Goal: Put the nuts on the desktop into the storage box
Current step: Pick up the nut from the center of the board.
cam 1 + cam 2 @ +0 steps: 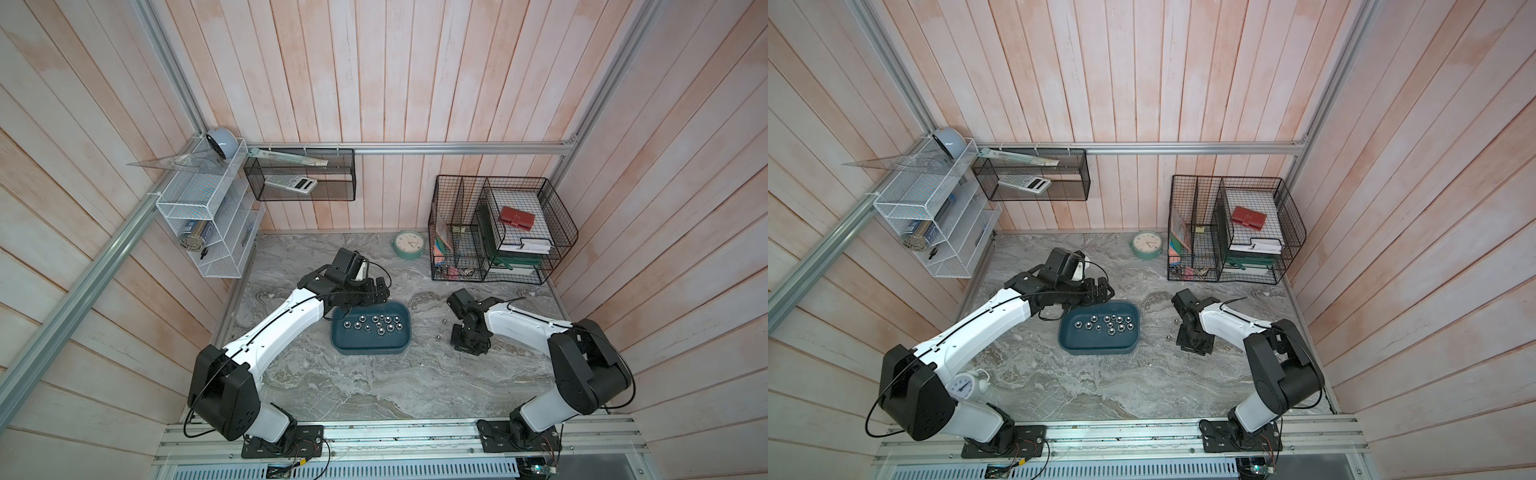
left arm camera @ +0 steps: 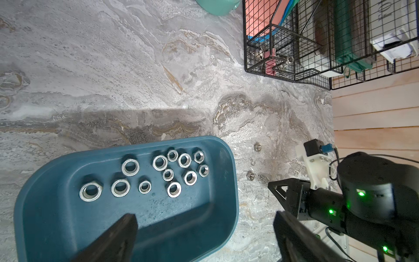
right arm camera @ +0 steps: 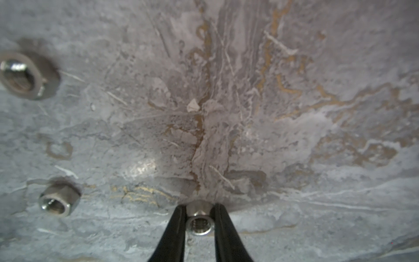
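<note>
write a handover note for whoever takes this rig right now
Left gripper: open, empty, near the storage box.
Right gripper: shut on one nut at the desktop, beside the box.
Done: twelve nuts in the box.
Left: put the held nut in, then the two loose nuts lying on the desktop between box and right gripper.

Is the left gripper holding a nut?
No: in the left wrist view the left gripper has its jaws wide apart with nothing between them, and the nuts lie in the storage box.
</note>
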Motion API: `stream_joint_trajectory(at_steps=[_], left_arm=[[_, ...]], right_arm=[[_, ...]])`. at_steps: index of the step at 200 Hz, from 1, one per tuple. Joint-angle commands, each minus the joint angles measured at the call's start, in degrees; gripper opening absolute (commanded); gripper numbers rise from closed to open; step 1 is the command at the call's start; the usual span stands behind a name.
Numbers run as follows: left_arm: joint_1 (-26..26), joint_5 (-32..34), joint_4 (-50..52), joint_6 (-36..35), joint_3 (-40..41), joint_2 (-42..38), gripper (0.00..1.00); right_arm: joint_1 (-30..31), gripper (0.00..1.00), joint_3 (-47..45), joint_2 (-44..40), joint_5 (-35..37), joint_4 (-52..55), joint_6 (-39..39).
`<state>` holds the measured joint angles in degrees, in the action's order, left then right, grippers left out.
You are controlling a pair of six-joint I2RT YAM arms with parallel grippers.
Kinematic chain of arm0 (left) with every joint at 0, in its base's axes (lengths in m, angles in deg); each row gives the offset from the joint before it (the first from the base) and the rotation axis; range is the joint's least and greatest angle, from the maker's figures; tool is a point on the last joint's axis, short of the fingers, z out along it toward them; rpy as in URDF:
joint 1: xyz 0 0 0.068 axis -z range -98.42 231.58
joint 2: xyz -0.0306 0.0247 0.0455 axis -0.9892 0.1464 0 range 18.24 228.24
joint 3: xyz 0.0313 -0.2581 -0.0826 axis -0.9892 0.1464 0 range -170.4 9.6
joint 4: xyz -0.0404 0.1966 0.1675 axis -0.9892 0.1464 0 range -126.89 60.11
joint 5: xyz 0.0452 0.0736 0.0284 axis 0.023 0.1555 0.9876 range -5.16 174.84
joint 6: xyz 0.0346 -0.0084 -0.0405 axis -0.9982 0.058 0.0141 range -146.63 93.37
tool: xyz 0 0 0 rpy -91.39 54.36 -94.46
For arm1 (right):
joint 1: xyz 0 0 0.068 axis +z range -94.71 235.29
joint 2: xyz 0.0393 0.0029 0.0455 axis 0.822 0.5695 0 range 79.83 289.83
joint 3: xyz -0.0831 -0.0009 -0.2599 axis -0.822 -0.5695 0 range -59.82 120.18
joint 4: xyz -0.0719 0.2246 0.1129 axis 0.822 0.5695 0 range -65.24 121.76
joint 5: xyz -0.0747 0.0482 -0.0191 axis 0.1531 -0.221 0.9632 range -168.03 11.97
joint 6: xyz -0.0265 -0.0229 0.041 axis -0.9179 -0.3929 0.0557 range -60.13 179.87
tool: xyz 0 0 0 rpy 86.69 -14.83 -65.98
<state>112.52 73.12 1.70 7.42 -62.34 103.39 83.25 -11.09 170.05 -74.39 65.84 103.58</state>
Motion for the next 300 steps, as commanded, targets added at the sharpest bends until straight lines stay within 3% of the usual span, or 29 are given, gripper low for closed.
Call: stream_joint_trajectory(at_steps=[1, 74, 156, 300], left_arm=[[0.3, 0.5, 0.4, -0.4, 0.7, -1.6, 1.0], [0.0, 3.9, 1.2, 0.6, 2.9, -4.5, 1.0], [-4.1, 8.4, 3.5, 4.3, 9.6, -13.8, 1.0], [-5.5, 17.8, 15.1, 8.2, 15.2, -29.8, 1.0]], right_arm=[[-0.4, 0.2, -0.6, 0.5, 0.0, 0.5, -0.1], [3.3, 0.19, 10.2, -0.8, 4.0, 7.1, -3.3], [15.1, 0.19, 33.1, 10.2, 8.7, 13.2, -10.2], [27.5, 0.2, 54.9, 31.3, 0.3, 12.3, -20.2]])
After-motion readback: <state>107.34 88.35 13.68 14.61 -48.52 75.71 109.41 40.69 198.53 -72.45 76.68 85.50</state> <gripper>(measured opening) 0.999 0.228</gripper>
